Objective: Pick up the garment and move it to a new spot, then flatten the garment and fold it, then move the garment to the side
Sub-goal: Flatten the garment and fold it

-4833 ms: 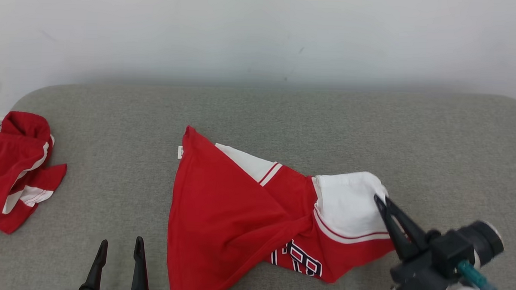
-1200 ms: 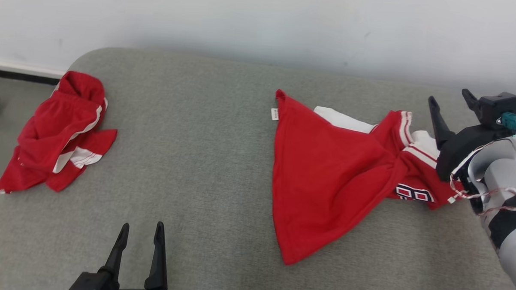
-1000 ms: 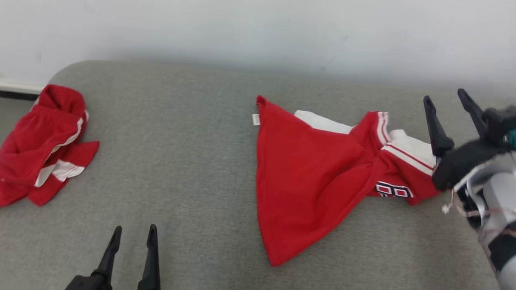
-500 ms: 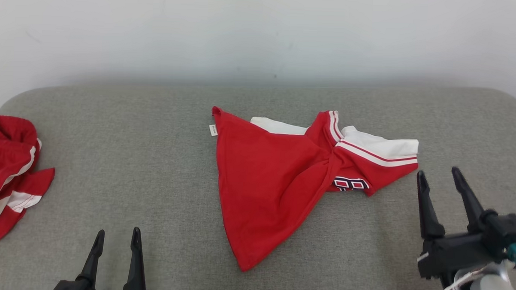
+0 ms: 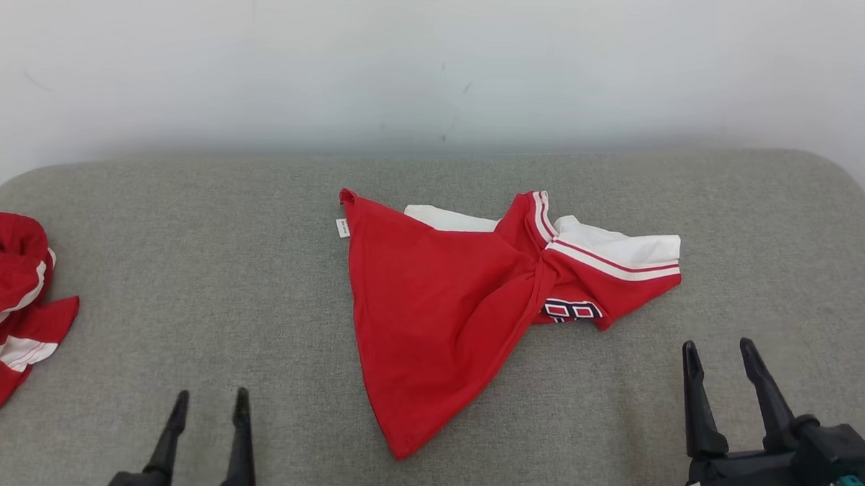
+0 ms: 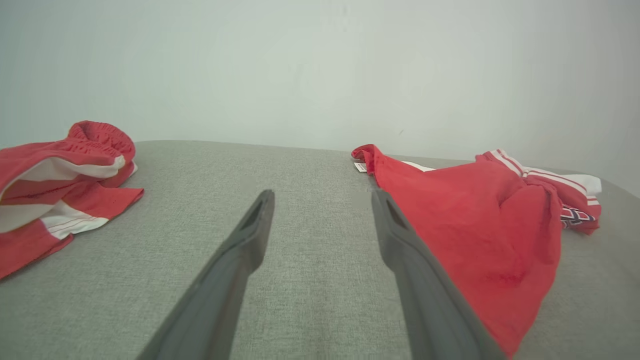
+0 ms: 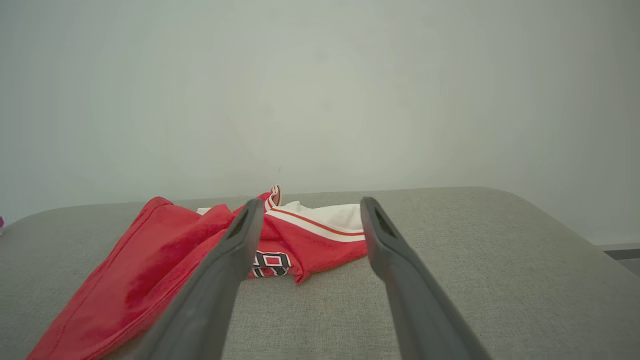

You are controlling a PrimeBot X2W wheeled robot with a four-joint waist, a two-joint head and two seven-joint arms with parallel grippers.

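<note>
The garment (image 5: 445, 301) is a red piece with white panels, striped trim and dark numerals; it lies twisted and bunched in the middle of the grey table (image 5: 258, 280). It also lies right of my left fingers in the left wrist view (image 6: 475, 210) and beyond my right fingers in the right wrist view (image 7: 210, 250). My left gripper (image 5: 209, 402) stands open at the front left, apart from the cloth. Open too and holding nothing, my right gripper (image 5: 718, 350) hangs at the front right, short of the garment's white end.
A second red and white garment (image 5: 5, 314) lies crumpled at the table's left edge, also in the left wrist view (image 6: 60, 175). A pale wall (image 5: 439, 63) rises behind the table. The table's right corner (image 5: 837, 185) is rounded.
My right gripper has let go of the garment's white end and drawn back toward the front right, open. The garment now lies bunched at centre. The head view has swung.
</note>
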